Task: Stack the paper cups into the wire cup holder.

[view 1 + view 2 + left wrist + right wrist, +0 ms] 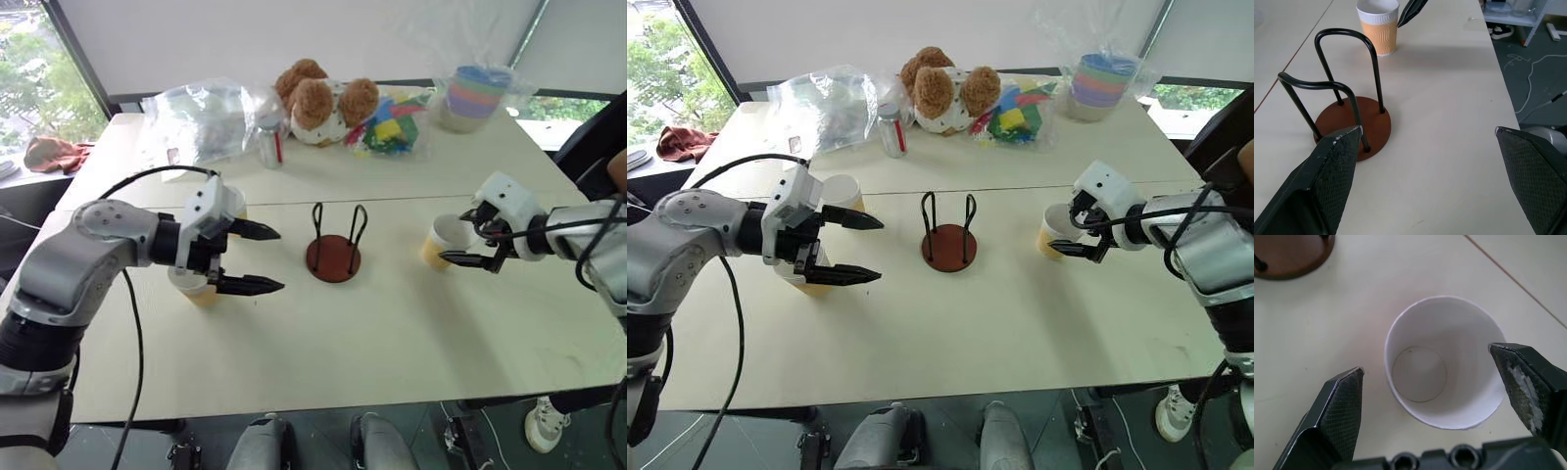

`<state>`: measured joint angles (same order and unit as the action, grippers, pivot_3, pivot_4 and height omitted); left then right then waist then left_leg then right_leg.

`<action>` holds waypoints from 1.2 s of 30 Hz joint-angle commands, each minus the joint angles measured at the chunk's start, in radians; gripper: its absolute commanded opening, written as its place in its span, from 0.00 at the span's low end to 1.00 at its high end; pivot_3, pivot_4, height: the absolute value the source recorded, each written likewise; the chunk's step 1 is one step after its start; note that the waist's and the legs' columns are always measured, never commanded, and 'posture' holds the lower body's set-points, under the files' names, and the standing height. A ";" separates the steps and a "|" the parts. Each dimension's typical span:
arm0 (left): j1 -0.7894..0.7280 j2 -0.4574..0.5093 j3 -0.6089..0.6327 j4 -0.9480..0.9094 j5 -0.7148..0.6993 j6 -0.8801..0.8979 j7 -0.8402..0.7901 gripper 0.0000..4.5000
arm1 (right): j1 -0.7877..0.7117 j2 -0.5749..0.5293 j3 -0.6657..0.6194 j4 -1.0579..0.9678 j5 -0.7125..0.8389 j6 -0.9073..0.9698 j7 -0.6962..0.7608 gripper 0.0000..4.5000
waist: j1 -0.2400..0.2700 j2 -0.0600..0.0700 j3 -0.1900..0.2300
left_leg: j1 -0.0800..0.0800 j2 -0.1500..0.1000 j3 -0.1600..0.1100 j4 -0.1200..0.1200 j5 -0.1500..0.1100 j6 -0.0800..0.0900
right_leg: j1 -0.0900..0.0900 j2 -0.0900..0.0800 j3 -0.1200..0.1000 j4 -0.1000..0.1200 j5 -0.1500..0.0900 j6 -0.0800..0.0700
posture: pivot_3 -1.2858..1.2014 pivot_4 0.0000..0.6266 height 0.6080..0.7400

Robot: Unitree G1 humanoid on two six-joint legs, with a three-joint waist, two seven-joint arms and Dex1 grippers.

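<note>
The wire cup holder, a reddish-brown disc with two black wire loops, stands empty at the table's middle. To its right stands one paper cup, upright and mouth up. My right gripper is open, with one finger on each side of that paper cup; neither finger is pressed against it. My left gripper is open and empty, pointing toward the holder. A second cup sits beneath my left hand, and a third cup stands just behind it.
Along the table's far edge lie a clear plastic bag, a soda can, a teddy bear, colourful toys and a wrapped pastel cup stack. A red cloth lies off the table's left side. A person's shoe shows at lower right.
</note>
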<state>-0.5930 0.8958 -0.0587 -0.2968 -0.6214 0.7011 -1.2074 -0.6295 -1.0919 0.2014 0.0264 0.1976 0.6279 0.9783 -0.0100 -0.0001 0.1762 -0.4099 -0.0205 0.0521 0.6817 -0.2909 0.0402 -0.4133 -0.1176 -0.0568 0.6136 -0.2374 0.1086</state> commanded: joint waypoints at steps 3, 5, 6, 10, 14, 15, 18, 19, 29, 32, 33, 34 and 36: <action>0.032 0.021 0.045 -0.035 -0.002 0.003 0.021 1.00 | -0.019 0.030 -0.018 0.019 -0.035 -0.037 0.038 0.83 | 0.000 0.000 0.000 | 0.000 0.000 0.000 0.000 0.000 0.000 | 0.000 0.000 0.000 0.000 0.000 0.000 | 0.52 0.24 1.00; 0.037 0.022 0.047 -0.039 -0.005 0.005 0.027 1.00 | -0.012 0.038 -0.022 0.017 -0.038 -0.039 0.049 0.60 | 0.001 0.000 0.000 | 0.000 0.000 0.000 0.001 0.000 0.000 | 0.000 0.000 0.000 0.000 0.000 0.000 | 0.52 0.24 1.00; 0.037 0.022 0.048 -0.039 -0.006 0.005 0.028 1.00 | -0.010 0.041 -0.024 0.018 -0.041 -0.041 0.054 0.48 | 0.001 0.000 0.000 | 0.000 0.000 0.000 0.001 0.000 0.000 | 0.001 0.000 0.000 0.000 0.000 0.000 | 0.52 0.24 1.00; 0.032 0.027 0.050 -0.022 0.003 -0.005 0.023 1.00 | -0.011 0.045 -0.032 0.018 -0.047 -0.041 0.075 0.01 | 0.002 0.000 0.000 | 0.000 0.000 0.000 0.001 0.001 -0.001 | 0.001 -0.001 0.000 0.000 0.000 0.000 | 0.52 0.24 1.00; 0.035 0.051 0.038 0.001 0.052 -0.035 0.022 1.00 | -0.025 0.048 -0.046 0.001 -0.044 -0.022 0.078 0.01 | 0.000 0.000 0.000 | 0.000 0.000 0.000 0.001 0.001 -0.002 | 0.000 -0.001 0.000 0.000 0.000 0.000 | 0.52 0.24 1.00; 0.030 0.050 0.043 0.007 0.052 -0.034 0.029 1.00 | -0.031 0.043 -0.048 -0.004 -0.050 -0.027 0.080 0.01 | 0.000 0.000 0.000 | 0.000 0.000 0.000 0.001 0.001 -0.002 | 0.000 0.000 0.000 0.000 0.000 0.000 | 0.52 0.24 1.00; 0.011 0.051 0.079 0.003 -0.003 0.006 0.020 1.00 | -0.172 0.016 -0.043 0.003 -0.060 -0.076 0.154 0.01 | -0.001 0.003 0.004 | 0.000 0.000 0.000 0.001 0.001 -0.002 | 0.000 -0.001 0.000 0.001 0.000 0.000 | 0.52 0.24 1.00; 0.010 0.056 0.087 0.001 -0.015 0.015 0.012 1.00 | -0.250 0.021 -0.037 0.009 -0.051 -0.090 0.202 0.01 | -0.004 0.006 0.006 | 0.000 -0.001 0.001 0.002 0.001 -0.002 | 0.000 -0.001 0.000 0.001 0.000 0.000 | 0.52 0.24 1.00; 0.034 0.043 0.106 0.029 -0.006 0.001 0.026 1.00 | -0.568 0.215 0.063 0.063 0.034 -0.115 0.500 0.01 | -0.001 0.005 0.006 | 0.000 0.000 0.001 0.000 0.002 -0.003 | -0.001 0.001 0.000 0.002 0.000 0.001 | 0.52 0.24 1.00; 0.063 0.046 0.121 0.032 0.007 -0.011 0.041 1.00 | -0.557 0.262 0.071 0.077 0.041 -0.101 0.510 0.01 | 0.000 0.004 0.006 | 0.000 -0.001 0.001 0.002 0.001 -0.003 | 0.000 -0.001 0.000 0.002 0.000 0.001 | 0.52 0.24 1.00; 0.073 0.051 0.127 0.030 0.006 -0.012 0.042 1.00 | -0.552 0.271 0.074 0.086 0.036 -0.108 0.512 0.01 | 0.000 0.004 0.006 | 0.000 -0.001 0.000 0.002 0.002 -0.003 | 0.000 -0.001 0.000 0.002 0.000 0.001 | 0.52 0.24 1.00; 0.082 0.056 0.133 0.028 0.003 -0.011 0.043 1.00 | -0.549 0.278 0.077 0.097 0.027 -0.120 0.513 0.01 | 0.001 0.004 0.006 | 0.000 -0.001 0.000 0.002 0.002 -0.003 | 0.000 -0.001 0.000 0.002 0.000 0.001 | 0.52 0.24 1.00; 0.094 0.060 0.138 0.026 0.004 -0.013 0.047 1.00 | -0.554 0.304 0.085 0.125 0.015 -0.138 0.514 0.01 | 0.000 0.004 0.006 | 0.000 -0.001 0.000 0.002 0.002 -0.003 | 0.000 -0.001 0.000 0.003 0.000 0.001 | 0.52 0.24 1.00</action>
<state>-0.4949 0.9374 0.0282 -0.2558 -0.6189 0.7058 -1.1645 -1.1723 -0.7944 0.2984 0.1470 0.2162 0.5109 1.4887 -0.0100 0.0040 0.1825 -0.4104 -0.0213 0.0521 0.6831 -0.2893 0.0371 -0.4137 -0.1181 -0.0568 0.6162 -0.2372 0.1094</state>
